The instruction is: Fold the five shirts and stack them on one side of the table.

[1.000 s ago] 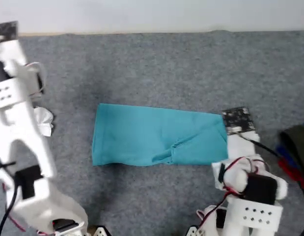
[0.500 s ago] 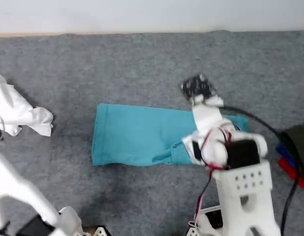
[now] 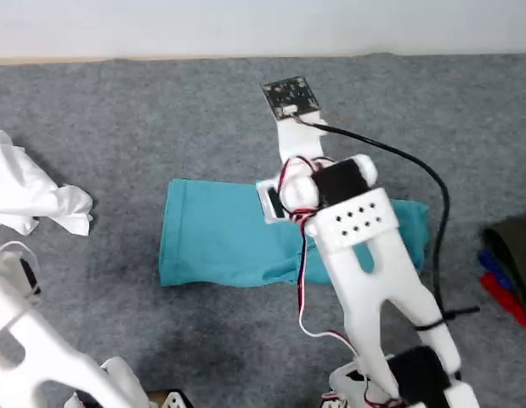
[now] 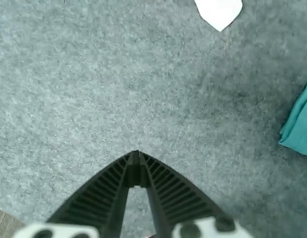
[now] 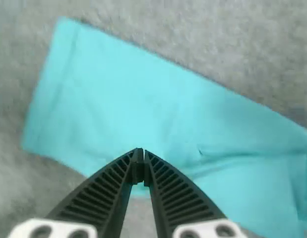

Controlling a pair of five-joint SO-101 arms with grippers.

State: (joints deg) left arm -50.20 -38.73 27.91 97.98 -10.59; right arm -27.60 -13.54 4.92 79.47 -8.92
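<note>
1. The teal shirt (image 3: 216, 234) lay flat as a long folded strip in the middle of the grey bench (image 3: 161, 110).
2. The right fingers (image 5: 136, 161) hung above the strip, pressed together, holding nothing.
3. The left fingers (image 4: 131, 166) were also closed and empty, over bare bench near 1 teal corner.
4. Judgement: the cloth was light and limp and would sag if 1 layer were lifted. Pinch all layers at a short end.
5. A white shirt (image 3: 29, 191) lay crumpled at the left edge, with dark garments (image 3: 509, 251) at the right edge.

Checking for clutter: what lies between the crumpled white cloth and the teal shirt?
Only bare grey table cover separates the white cloth from the teal shirt, as the high view shows.
</note>
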